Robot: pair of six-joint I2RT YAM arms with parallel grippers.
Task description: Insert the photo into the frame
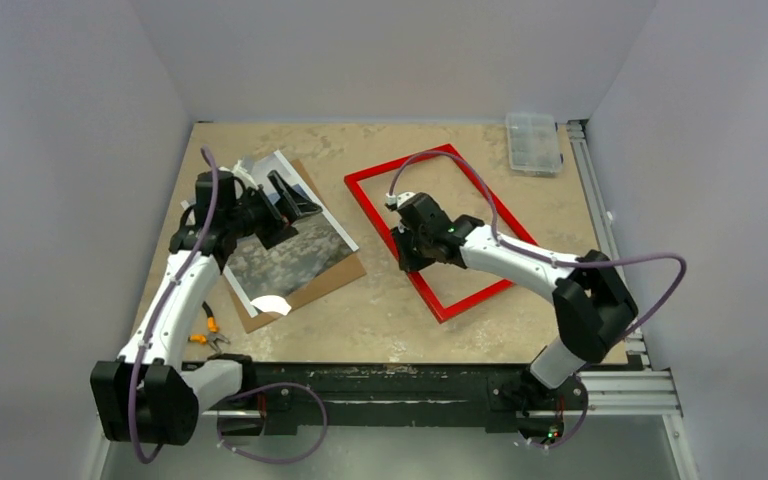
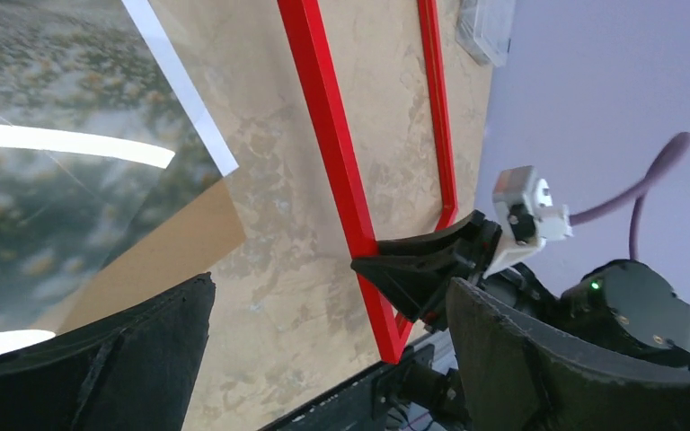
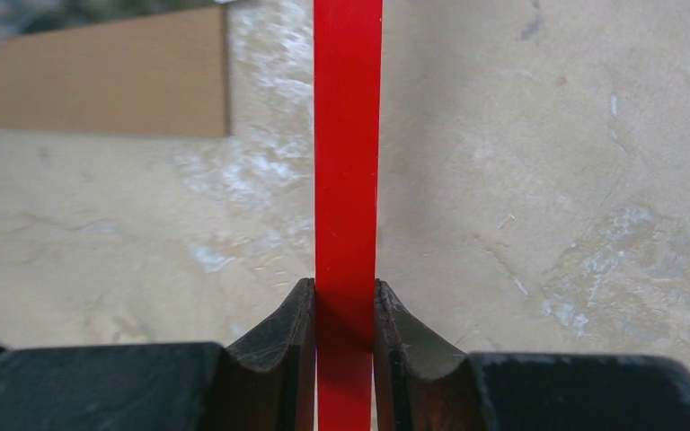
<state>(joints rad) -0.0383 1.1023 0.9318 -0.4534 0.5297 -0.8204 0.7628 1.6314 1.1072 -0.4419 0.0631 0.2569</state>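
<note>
The frame [image 1: 480,205] is red face up, right of centre, its left side held up off the table. My right gripper [image 1: 407,252] is shut on its left long rail, and the right wrist view shows both fingers pressed on the red rail [image 3: 347,180] at my right gripper [image 3: 346,292]. The photo [image 1: 290,255] lies picture up on a brown backing board [image 1: 335,275] at the left, its near corner curled. My left gripper [image 1: 295,200] hovers open over the photo's far end, holding nothing. The left wrist view shows the photo [image 2: 54,135], the frame [image 2: 323,135] and my open left gripper [image 2: 331,285].
A clear plastic box [image 1: 533,143] sits at the back right corner. A small orange-handled tool [image 1: 205,330] lies by the left arm near the front edge. Grey walls close in the table on three sides; a metal rail [image 1: 600,200] runs along the right.
</note>
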